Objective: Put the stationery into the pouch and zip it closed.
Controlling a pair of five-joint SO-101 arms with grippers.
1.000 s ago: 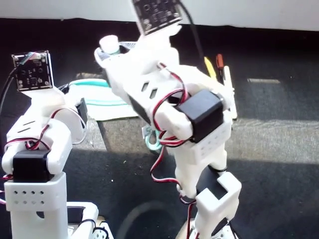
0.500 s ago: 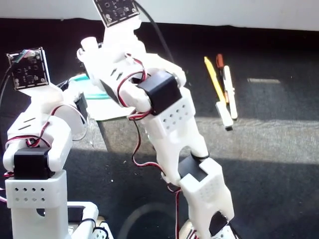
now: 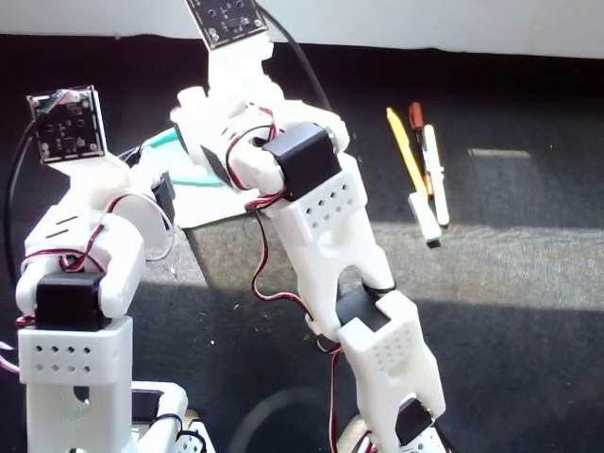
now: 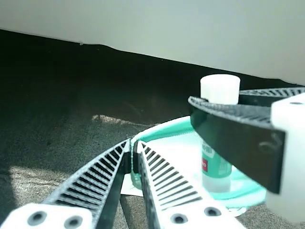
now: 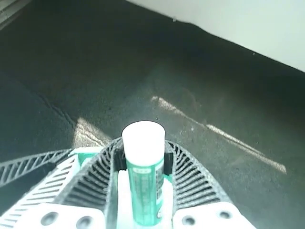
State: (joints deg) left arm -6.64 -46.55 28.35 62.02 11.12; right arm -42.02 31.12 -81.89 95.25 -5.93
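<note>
My right gripper [image 5: 143, 149] is shut on a green glue stick [image 5: 143, 181] with a white cap, held upright. In the high view the glue stick [image 3: 195, 94] hangs over the white pouch [image 3: 212, 203] with its teal zipper rim, at the back left. My left gripper [image 4: 132, 147] is shut on the pouch's near rim [image 4: 162, 130], and the glue stick [image 4: 218, 143] stands just beyond it over the pouch opening. A yellow pen [image 3: 404, 151], an orange-capped pen [image 3: 416, 118] and a white marker [image 3: 434, 175] lie together at the back right.
A short white piece [image 3: 424, 217] lies at the near end of the pens. The table is covered in dark cloth [image 3: 510, 283] with a sunlit band across it. A white wall [image 4: 190, 33] runs along the back.
The right arm has unfolded and shifted left, uncovering the pens, and the glue stick has come a little lower over the pouch. The left arm has barely moved.
</note>
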